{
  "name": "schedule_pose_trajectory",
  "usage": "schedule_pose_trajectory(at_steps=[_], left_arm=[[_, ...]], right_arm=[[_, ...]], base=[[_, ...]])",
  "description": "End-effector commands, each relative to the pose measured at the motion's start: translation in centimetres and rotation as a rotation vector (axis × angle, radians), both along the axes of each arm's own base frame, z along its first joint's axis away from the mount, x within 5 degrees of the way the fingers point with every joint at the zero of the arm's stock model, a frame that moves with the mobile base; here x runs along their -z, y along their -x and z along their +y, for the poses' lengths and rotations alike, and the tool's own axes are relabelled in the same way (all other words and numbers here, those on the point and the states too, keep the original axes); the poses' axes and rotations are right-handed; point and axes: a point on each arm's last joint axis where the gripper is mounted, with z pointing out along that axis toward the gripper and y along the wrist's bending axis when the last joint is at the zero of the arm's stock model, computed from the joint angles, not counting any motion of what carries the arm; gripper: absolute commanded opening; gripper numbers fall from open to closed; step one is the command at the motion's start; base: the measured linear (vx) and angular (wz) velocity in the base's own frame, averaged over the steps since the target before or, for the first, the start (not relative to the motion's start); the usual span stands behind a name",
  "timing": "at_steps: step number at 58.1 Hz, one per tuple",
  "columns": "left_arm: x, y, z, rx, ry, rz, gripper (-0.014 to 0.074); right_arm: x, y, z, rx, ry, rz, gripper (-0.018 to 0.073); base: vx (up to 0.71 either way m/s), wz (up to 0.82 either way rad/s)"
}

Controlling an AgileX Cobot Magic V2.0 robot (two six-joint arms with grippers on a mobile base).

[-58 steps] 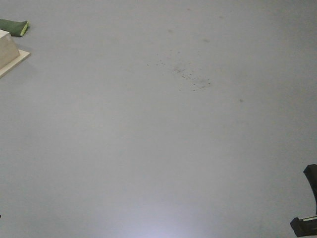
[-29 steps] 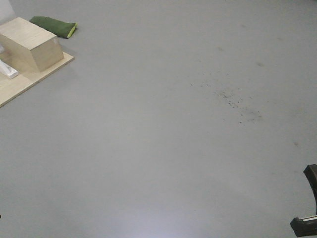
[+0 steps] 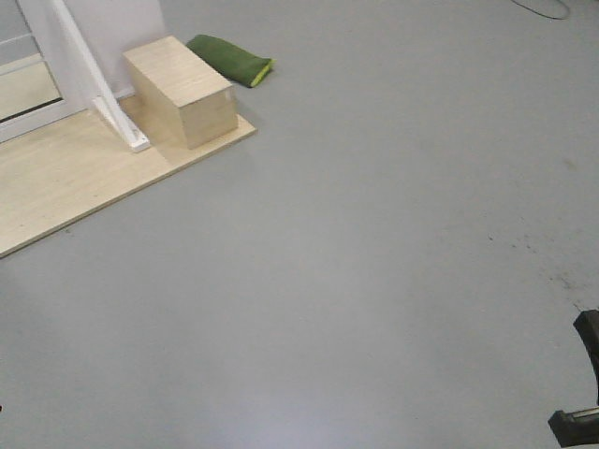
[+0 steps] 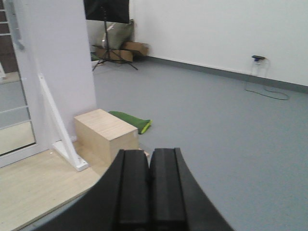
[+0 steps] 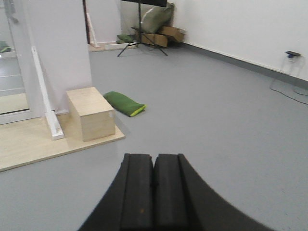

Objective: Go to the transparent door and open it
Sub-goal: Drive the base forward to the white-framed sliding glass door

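Note:
The transparent door shows only as a strip of glass in a white frame with thin white bars at the far left of the left wrist view. A grey bar like a handle sits near its top. Its lower part also shows in the front view and the right wrist view. My left gripper is shut and empty, well short of the door. My right gripper is shut and empty too.
A white panel with a slanted white brace stands on a low wooden platform. A wooden box sits on its corner, a green bag behind it. Tripod and cardboard boxes stand at the back wall. Grey floor lies around.
The front view has swung left: box, platform and green bag slid right and down in the picture, and the white frame with glass came into sight. Both grippers stay shut.

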Motion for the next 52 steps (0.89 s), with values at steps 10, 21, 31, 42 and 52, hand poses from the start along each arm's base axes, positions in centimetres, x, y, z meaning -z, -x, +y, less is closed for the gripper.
schedule_pose_trajectory(at_steps=[10, 21, 31, 42, 52], left_arm=[[-0.55, 0.06, 0.07, -0.005, 0.015, -0.092, -0.0006], [-0.55, 0.06, 0.07, -0.005, 0.015, -0.092, -0.0006], [-0.55, 0.06, 0.07, -0.005, 0.015, -0.092, -0.0006], [-0.55, 0.06, 0.07, -0.005, 0.015, -0.092, -0.0006], [-0.55, 0.06, 0.07, -0.005, 0.015, -0.092, -0.0006]], right_arm=[[-0.67, 0.02, -0.10, 0.013, -0.015, -0.090, -0.0003], [-0.67, 0.02, -0.10, 0.013, -0.015, -0.090, -0.0003], [-0.67, 0.02, -0.10, 0.013, -0.015, -0.090, -0.0003], [-0.67, 0.02, -0.10, 0.013, -0.015, -0.090, -0.0003], [-0.67, 0.01, -0.10, 0.013, -0.015, -0.091, -0.0003]], base=[[0.56, 0.66], [0.57, 0.66], [0.57, 0.64], [0.56, 0.62], [0.55, 0.57]])
